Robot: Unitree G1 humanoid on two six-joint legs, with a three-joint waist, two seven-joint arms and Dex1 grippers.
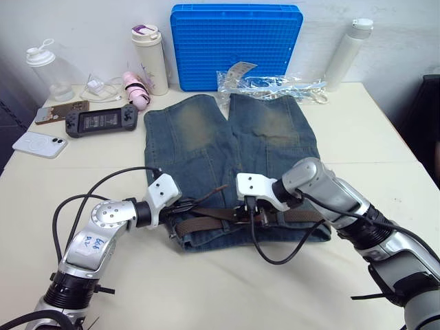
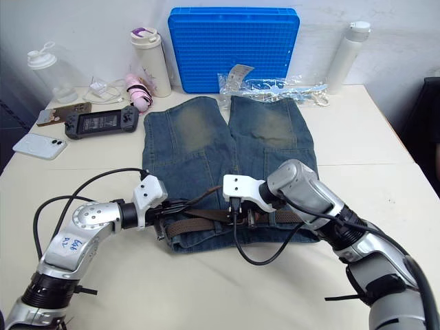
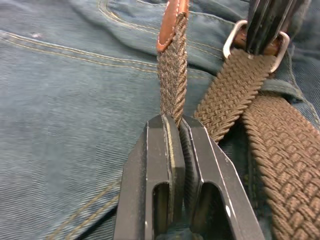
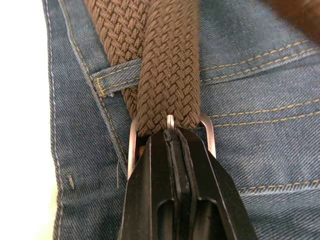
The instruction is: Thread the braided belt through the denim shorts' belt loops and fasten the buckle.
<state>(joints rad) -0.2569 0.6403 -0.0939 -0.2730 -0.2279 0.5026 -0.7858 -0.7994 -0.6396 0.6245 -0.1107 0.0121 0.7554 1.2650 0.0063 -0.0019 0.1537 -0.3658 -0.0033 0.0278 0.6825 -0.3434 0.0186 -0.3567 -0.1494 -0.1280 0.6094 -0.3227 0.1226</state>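
The denim shorts (image 1: 227, 137) lie flat on the table, waistband towards me. The braided belt (image 1: 213, 216) runs along that waistband and passes under a belt loop (image 4: 112, 77). My left gripper (image 3: 177, 122) is shut on the belt's free tail, whose leather tip (image 3: 170, 25) sticks out past the fingers. It sits at the waistband's left part (image 1: 180, 206). My right gripper (image 4: 171, 135) is shut on the silver buckle (image 4: 132, 145), with the prong showing at its fingertips, near the waistband's middle (image 1: 251, 213). The tail runs through the buckle (image 3: 228, 42) and back left to my left gripper.
A blue grid board (image 1: 236, 45) leans on the back wall, with a white tumbler (image 1: 150, 58) on its left and a white bottle (image 1: 347, 55) on its right. A clear plastic bag (image 1: 275, 86) lies behind the shorts. A game controller (image 1: 101, 122) and a phone (image 1: 40, 144) lie at the left.
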